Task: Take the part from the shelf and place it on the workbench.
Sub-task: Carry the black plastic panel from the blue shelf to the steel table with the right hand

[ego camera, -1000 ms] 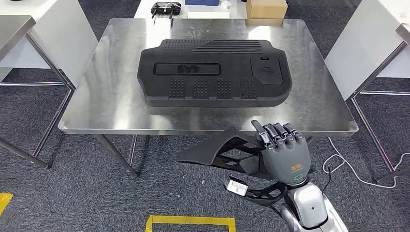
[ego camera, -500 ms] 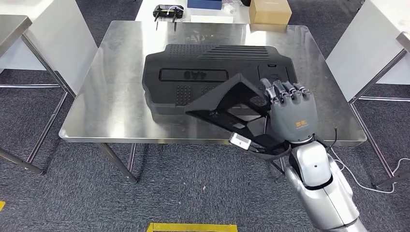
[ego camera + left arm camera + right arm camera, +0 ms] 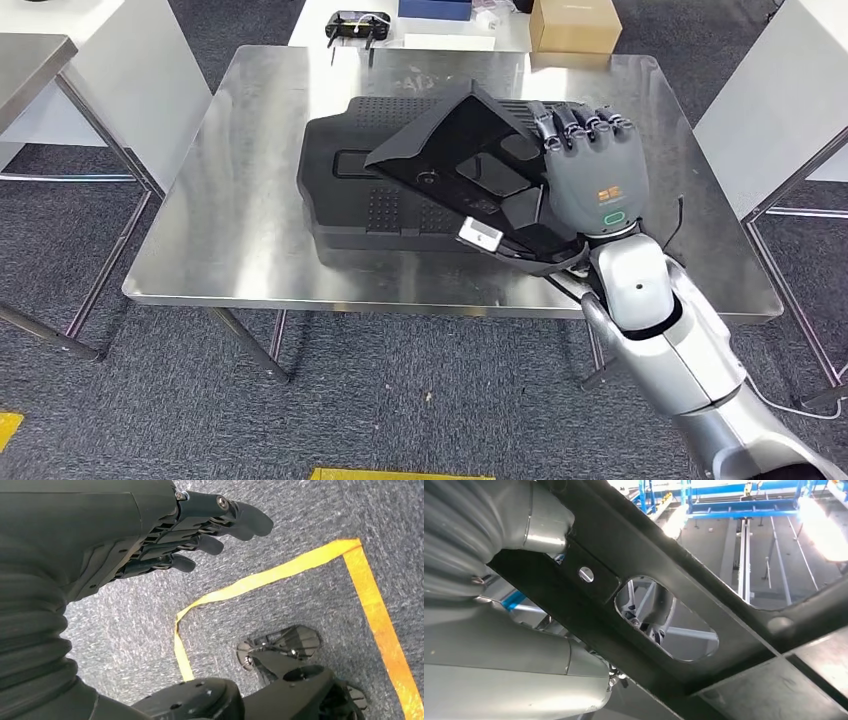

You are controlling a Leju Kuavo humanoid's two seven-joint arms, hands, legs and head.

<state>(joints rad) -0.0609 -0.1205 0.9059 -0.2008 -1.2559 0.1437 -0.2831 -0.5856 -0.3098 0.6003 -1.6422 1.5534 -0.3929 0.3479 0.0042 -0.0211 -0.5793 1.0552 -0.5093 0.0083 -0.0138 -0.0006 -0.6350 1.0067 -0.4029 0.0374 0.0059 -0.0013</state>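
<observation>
Workbench (image 3: 230, 230) carries a big black moulded panel (image 3: 340, 200). Held above it: the part (image 3: 470, 170), a flat black plastic frame, looks rigid and light, awkwardly wide. Right hand (image 3: 592, 180) grips its edge, fingers wrapped over. Left hand (image 3: 150, 535) hangs loose, holding nothing.

Below me runs dark grey speckled carpet (image 3: 150, 400), marked with yellow tape (image 3: 280, 575) that turns a corner near my feet. The steel bench (image 3: 230, 220) stands on slim metal legs, its top gleaming under overhead light. White tables (image 3: 130, 60) flank it on either side, and a cardboard box (image 3: 575, 25) sits on a white surface beyond its far edge.
</observation>
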